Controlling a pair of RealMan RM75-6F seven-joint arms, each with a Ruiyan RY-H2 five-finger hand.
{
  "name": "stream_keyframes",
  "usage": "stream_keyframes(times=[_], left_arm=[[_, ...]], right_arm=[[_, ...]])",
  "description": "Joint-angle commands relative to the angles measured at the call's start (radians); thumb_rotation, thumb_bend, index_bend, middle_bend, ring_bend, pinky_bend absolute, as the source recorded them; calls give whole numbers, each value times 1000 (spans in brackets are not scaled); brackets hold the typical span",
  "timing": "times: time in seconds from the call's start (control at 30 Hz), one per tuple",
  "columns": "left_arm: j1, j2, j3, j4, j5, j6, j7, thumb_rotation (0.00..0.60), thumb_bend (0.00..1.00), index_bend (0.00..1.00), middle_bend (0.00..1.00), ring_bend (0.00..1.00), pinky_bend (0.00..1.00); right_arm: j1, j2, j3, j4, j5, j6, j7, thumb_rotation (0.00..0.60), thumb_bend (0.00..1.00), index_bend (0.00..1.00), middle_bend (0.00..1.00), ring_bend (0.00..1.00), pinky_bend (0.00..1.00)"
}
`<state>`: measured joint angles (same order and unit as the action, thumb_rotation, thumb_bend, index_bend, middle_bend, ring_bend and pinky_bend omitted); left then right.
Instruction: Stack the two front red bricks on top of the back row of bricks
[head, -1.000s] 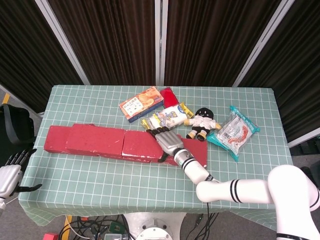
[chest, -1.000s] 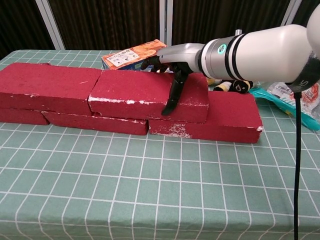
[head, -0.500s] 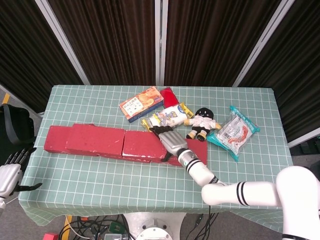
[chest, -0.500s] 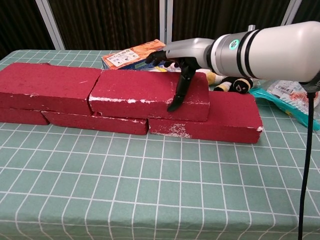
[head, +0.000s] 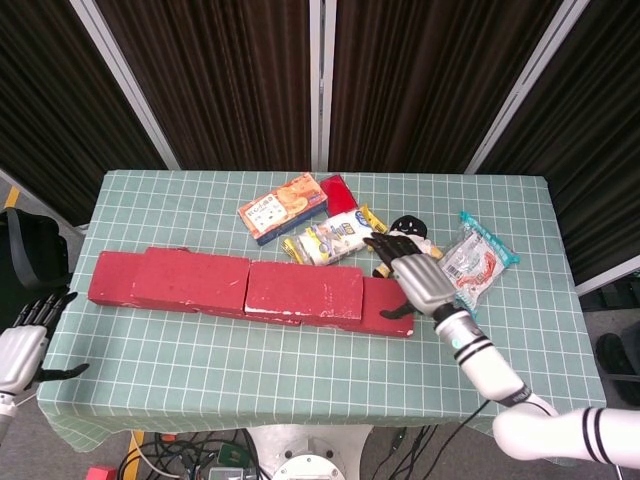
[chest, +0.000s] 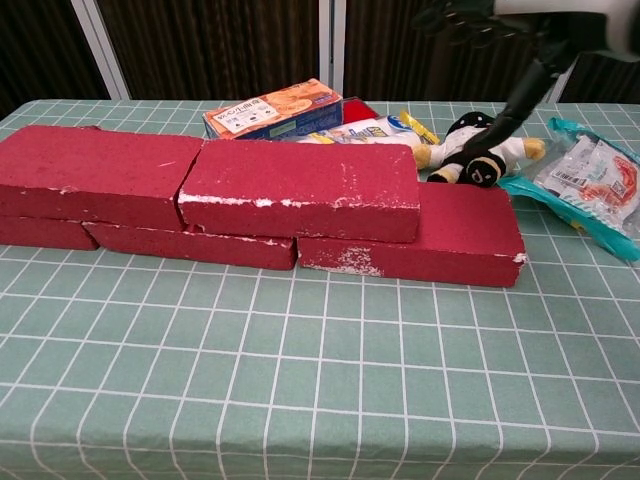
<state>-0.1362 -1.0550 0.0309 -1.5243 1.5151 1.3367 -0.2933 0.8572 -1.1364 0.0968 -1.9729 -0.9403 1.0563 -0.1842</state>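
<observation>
Nearest the robot, the left robot hand hangs off the near left corner of the table covered in a green cloth with a white grid, its dark fingers spread and holding nothing. Further in, the red rectangular bricks lie in a long line across the table: a bottom row whose right end sticks out bare, and on top of it two stacked red bricks, the left upper brick and the right upper brick, set end to end and touching, with chipped white edges along their front faces. The right robot hand hovers above the exposed right end of the bottom row, lifted clear of the bricks, fingers loosely spread and grasping nothing; in the chest view its dark fingers and part of its pale hand show, reaching down from the top right. Just behind the bricks lie a white and yellow snack packet and a small plush doll with black hair, partly hidden by the right robot hand in the head view. To the right sits a teal-edged clear bag with red contents. Furthest back are an orange and blue flat box and a small red packet beside it.
</observation>
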Motion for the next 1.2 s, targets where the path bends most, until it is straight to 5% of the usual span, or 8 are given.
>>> stream_keyframes(times=[0.03,0.23,0.57,1.2], left_arm=[[-1,-1,1,-13,-5,-7,18,600,29,25,0,0,0],[-6,-9,-2,-30,-15,-20,45,600,30,24,0,0,0],[-8,-11,0,-16,-26,-36,34,600,29,24,0,0,0],[-15,-16,1,13,-18,-47,6,600,30,24,0,0,0]], right_arm=[[-144,48,-49,41,-176,104,130,600,0,0,0,0,0],[-150,-30,-37,166,-177,28,173,600,0,0,0,0,0],[-51,-220,35,305,-87,-106,48,600,0,0,0,0,0],[0,-336,76,356,16,-144,-79,600,0,0,0,0,0]])
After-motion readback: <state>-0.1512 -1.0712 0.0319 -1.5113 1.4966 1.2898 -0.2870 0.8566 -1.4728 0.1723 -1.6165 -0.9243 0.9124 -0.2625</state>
